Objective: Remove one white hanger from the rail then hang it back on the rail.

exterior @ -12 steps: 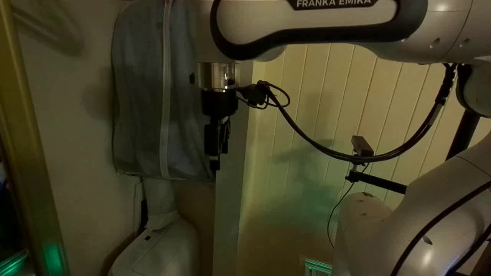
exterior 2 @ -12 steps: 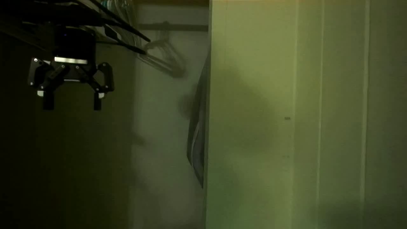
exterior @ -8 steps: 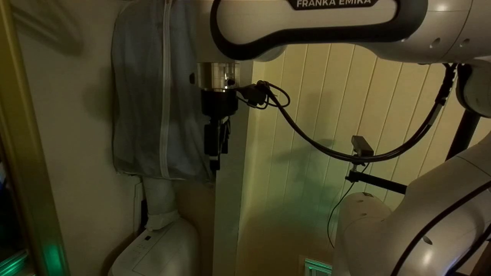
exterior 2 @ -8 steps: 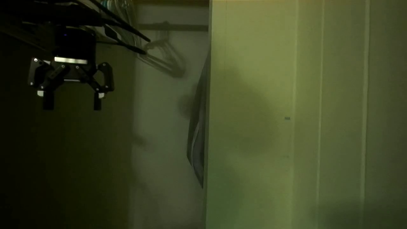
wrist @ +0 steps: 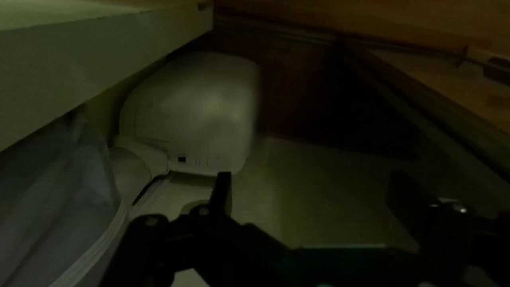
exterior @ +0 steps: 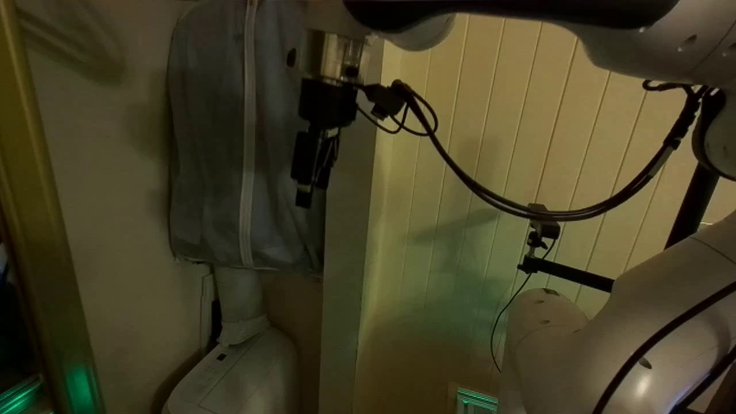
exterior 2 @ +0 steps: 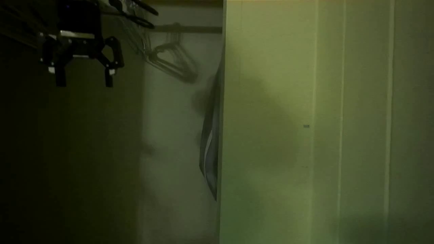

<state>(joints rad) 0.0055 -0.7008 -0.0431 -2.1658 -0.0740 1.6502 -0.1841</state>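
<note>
While the jointed black claw (exterior 2: 84,83) gapes, slim white hangers (exterior 2: 126,14) and a creased grey garment bag (exterior: 210,144) hang

Dim, murky views

In an exterior view, yellow-green light is washing the panelled wall (exterior: 517,115), soft shadows (exterior: 471,259) are lying across it, and green glare (exterior: 79,386) is tinting a post (exterior: 34,190). In the wrist view, a pale appliance (wrist: 195,111) is catching dull sheen while the gripper (wrist: 310,175) is showing near-black.

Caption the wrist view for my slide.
Open, empty hand in dim light, pale appliance and grey garment bag in view.
</note>
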